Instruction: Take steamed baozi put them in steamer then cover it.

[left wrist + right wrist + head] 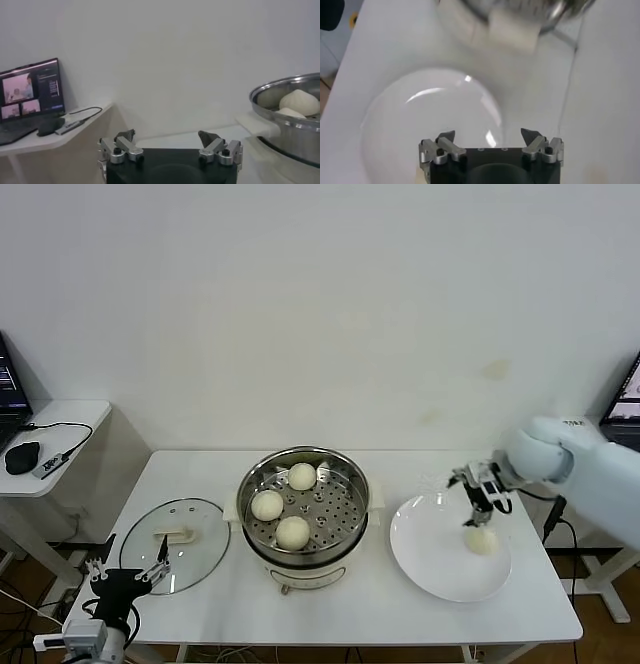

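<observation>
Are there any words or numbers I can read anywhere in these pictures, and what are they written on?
No text can be read anywhere.
Open laptop screen on the side desk: small pictures and lines of writing, too small and blurred to read.
Round shiny stainless-steel steamer pot: no label visible.
Round clear glass lid with cream-white handle: no markings visible.
Flat round white plate: plain.

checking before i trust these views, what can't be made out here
- Last baozi on the plate: right wrist view misses it, cut off below the right tool; contact unclear in head view.
- Steamer: left wrist view's edge cuts it, only two buns show.
- Cover: absent from left wrist view; left tool overlaps its near rim in head view.
</observation>
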Robot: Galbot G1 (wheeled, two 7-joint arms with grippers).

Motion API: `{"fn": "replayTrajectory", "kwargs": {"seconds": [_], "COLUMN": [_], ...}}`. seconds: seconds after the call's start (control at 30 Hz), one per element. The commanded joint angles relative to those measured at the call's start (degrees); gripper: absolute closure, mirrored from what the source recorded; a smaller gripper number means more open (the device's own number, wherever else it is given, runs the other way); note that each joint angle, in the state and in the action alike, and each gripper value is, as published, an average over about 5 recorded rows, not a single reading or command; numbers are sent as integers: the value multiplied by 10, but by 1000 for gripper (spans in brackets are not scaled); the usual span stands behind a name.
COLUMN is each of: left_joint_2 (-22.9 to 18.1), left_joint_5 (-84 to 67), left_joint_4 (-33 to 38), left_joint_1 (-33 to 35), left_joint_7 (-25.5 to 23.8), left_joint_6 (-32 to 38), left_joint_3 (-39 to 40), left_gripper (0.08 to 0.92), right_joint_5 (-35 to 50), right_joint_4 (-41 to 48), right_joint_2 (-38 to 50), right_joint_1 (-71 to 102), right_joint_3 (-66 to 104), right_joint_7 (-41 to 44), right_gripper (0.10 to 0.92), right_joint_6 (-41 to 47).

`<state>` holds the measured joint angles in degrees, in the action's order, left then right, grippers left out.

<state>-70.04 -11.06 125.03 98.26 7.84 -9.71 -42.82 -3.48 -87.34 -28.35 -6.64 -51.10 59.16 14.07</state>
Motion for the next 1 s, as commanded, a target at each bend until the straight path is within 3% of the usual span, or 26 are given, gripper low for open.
{"fn": "replayTrajectory", "kwargs": {"seconds": [0.03,0.77,1.0], "left_joint_2": [1,-3,-6], "left_joint_5": [2,3,4], "left_joint_4": [-1,-2,-2], "left_joint_1": [1,8,9], "left_joint_7": [-1,-1,-1], "left_joint_6": [-1,-1,-2], "left_joint_3": [1,-9,-9], "left_gripper": [177,177,177], "right_joint_5": [-88,-136,-142], "right_joint_4": [77,197,197], "right_joint_2": [21,-111,-110], "right_joint_1": [210,208,207], "right_joint_3": [171,177,177], "right_joint_7": [7,-7,3], "right_gripper": [203,204,264], "right_joint_6": [-4,-23,-23]}}
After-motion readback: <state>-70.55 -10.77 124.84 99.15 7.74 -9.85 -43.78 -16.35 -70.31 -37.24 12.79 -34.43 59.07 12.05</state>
